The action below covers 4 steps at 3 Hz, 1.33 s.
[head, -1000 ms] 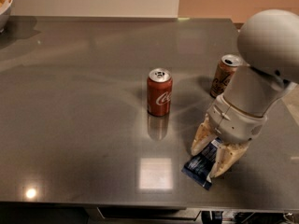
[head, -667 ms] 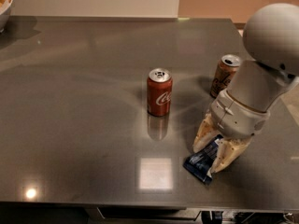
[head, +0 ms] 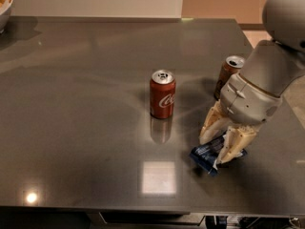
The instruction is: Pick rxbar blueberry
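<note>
The rxbar blueberry (head: 202, 155), a flat dark navy wrapper with white marks, is at the front right of the grey table (head: 76, 104). My gripper (head: 215, 150) reaches down from the right, its tan fingers (head: 210, 126) closed on either side of the bar. The bar tilts between them, its left end sticking out just above the tabletop. The right end of the bar pokes out past the fingers.
A red cola can (head: 162, 94) stands upright in the middle of the table, left of the gripper. A tan-brown can (head: 228, 75) stands behind the arm. A bowl (head: 4, 4) sits at the far left corner. The table's front edge is close below the gripper.
The arm has shifted slightly up and to the right. The bar has moved with the fingers and sits a little higher than before.
</note>
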{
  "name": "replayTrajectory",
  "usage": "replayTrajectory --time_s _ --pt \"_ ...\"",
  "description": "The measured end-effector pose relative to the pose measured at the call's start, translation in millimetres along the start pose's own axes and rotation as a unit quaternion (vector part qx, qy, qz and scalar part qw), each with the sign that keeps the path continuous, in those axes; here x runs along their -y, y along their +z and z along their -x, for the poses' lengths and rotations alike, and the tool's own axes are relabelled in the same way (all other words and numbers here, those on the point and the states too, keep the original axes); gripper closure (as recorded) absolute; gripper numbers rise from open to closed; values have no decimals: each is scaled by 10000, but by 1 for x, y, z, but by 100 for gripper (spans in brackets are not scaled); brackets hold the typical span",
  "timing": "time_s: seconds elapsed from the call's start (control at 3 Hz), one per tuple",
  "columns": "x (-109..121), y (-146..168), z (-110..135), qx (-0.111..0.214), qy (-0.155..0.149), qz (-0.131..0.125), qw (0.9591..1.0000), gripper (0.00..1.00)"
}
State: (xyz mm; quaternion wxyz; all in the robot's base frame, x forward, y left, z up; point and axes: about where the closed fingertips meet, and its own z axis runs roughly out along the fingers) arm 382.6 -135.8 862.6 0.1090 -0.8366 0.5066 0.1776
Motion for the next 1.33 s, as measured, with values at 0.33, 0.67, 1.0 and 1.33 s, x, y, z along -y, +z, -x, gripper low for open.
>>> replayTrajectory --time_s 0.33,0.67,1.0,1.33 --pt "8 -27 17 343 -3 -139 9993 100" --pt "16 -45 27 467 -18 -274 9985 100" --pt "35 -77 42 580 -104 -557 9967 100" --pt "45 -78 42 557 -103 -760 9955 100"
